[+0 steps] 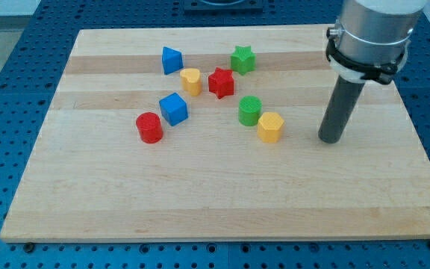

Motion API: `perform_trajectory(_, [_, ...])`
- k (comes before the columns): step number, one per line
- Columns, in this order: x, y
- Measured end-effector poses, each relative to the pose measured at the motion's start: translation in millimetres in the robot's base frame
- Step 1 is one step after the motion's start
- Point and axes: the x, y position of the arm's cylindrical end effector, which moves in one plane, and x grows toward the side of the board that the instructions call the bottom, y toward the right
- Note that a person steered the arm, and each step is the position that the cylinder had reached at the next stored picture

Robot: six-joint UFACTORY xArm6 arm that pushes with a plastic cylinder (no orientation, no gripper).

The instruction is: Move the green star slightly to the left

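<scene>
The green star [242, 59] sits near the view's top centre of the wooden board [200, 194]. A red star [221, 82] lies just below and left of it, close by. My tip [331, 139] rests on the board well to the view's right and below the green star, apart from every block. The nearest block to my tip is a yellow hexagonal block [270, 127], to its left.
A yellow heart-like block [191, 81] and a blue block [172, 60] lie left of the red star. A green cylinder [250, 110] is beside the yellow hexagonal block. A blue cube [174, 109] and a red cylinder [149, 128] lie at centre left.
</scene>
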Motion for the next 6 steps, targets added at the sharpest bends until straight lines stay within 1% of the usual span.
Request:
perform_trajectory(2, [-95.9,-2.0])
perform_trajectory(3, [-135.1,-28.3])
perform_trajectory(5, [-158.2,-95.5])
perform_trajectory(6, [-161.9,-99.9])
